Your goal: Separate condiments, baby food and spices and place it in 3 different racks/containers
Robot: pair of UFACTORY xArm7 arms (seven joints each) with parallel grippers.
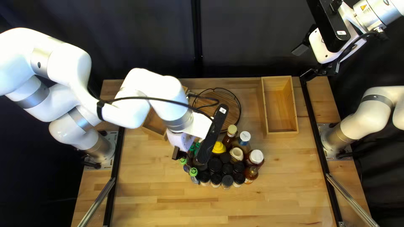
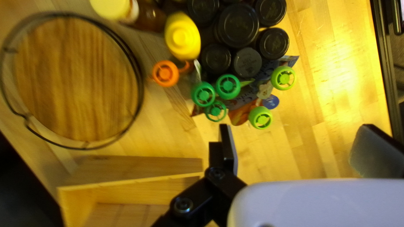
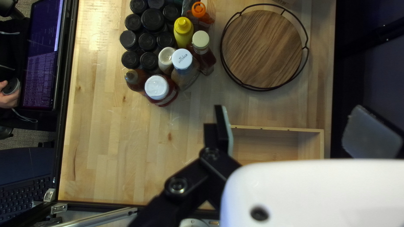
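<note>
Left tool (image 2: 297,135) and right tool (image 3: 289,115) are being held, fingers apart; nearest lime-green pouch cap (image 2: 260,117) is probably being targeted, best being centred before closing.

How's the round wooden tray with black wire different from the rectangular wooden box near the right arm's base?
The brown wooden tray is a circle; the pale wooden box is a long rectangle. The tray's wood is darker than the box's. Thin wire rings the tray, while solid walls surround the box. Both have wooden bottoms.
</note>
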